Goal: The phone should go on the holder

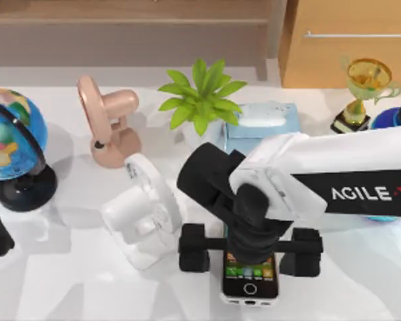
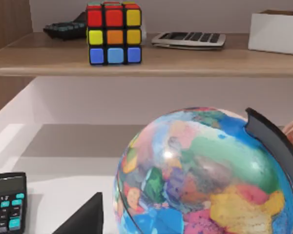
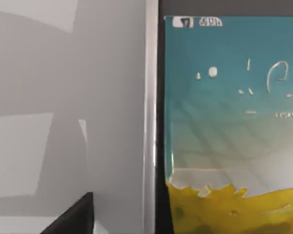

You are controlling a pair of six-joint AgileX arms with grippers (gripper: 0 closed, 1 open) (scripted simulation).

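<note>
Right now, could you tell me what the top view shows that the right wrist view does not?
Top view only: the right arm's jaws spread above the phone, the white holder to its left, a fan, a globe, a plant and a trophy. Right wrist view only: the phone's screen up close, teal over yellow. Both share the phone and the table.

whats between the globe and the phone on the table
In the top view, the white holder stands between the globe and the phone.
</note>
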